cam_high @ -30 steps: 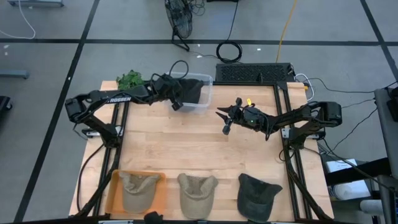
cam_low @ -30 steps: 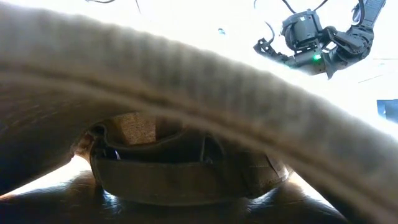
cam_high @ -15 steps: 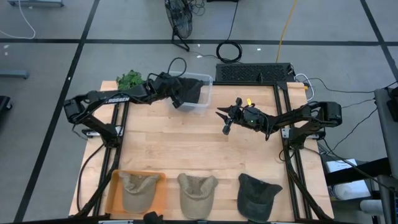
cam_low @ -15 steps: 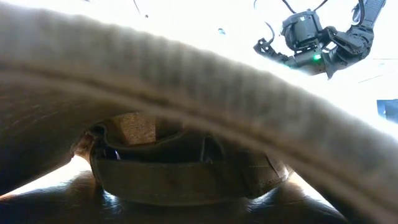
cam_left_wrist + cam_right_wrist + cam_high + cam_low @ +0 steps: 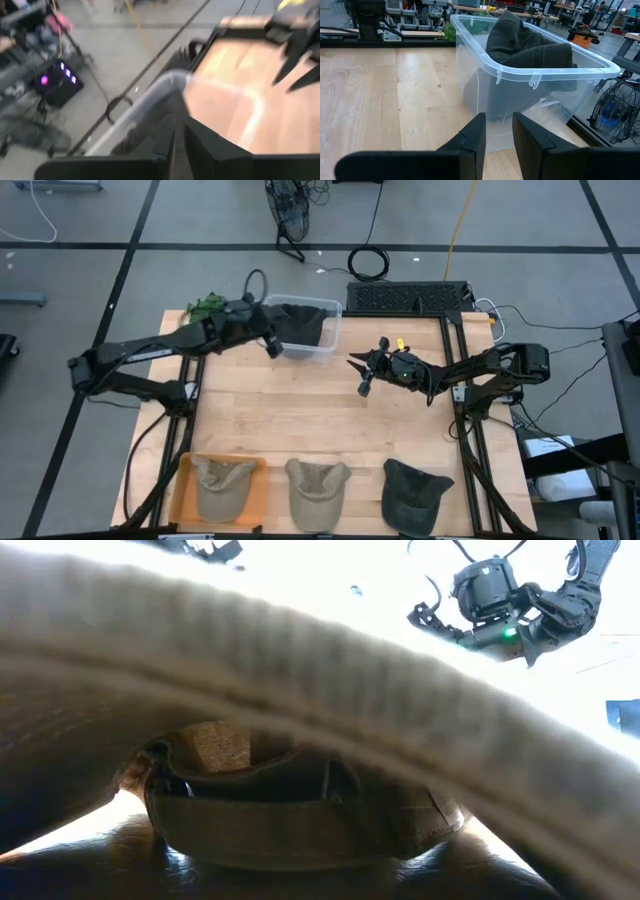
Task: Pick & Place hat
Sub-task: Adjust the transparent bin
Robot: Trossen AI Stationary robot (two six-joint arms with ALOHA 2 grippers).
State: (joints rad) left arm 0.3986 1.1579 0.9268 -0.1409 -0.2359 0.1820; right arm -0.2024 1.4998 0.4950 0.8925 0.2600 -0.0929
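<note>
A dark hat [image 5: 306, 321] lies crumpled inside the clear plastic bin [image 5: 331, 330] at the table's far side; the right wrist view shows it [image 5: 522, 45] slumped against the bin's wall [image 5: 530, 80]. My left gripper [image 5: 272, 347] hovers just left of the bin, raised, slightly open and empty [image 5: 179, 142]. My right gripper [image 5: 361, 376] hangs open and empty over the table's middle, pointing at the bin [image 5: 498, 131]. Along the near edge lie a tan hat [image 5: 222, 483] on an orange tray [image 5: 181, 492], a second tan hat [image 5: 317, 489] and a dark hat [image 5: 414, 491].
A green leafy thing [image 5: 208, 307] sits at the far left corner. A dark keyboard-like box [image 5: 408, 296] lies beyond the far edge. Bare wood [image 5: 300, 415] spreads between the bin and the row of hats. A hat's brim [image 5: 300, 670] fills most of the low view.
My left gripper has risen and drawn back from over the bin's left side toward the table's left edge, tipping up toward level. The dark hat stays in the bin. My right arm has kept still.
</note>
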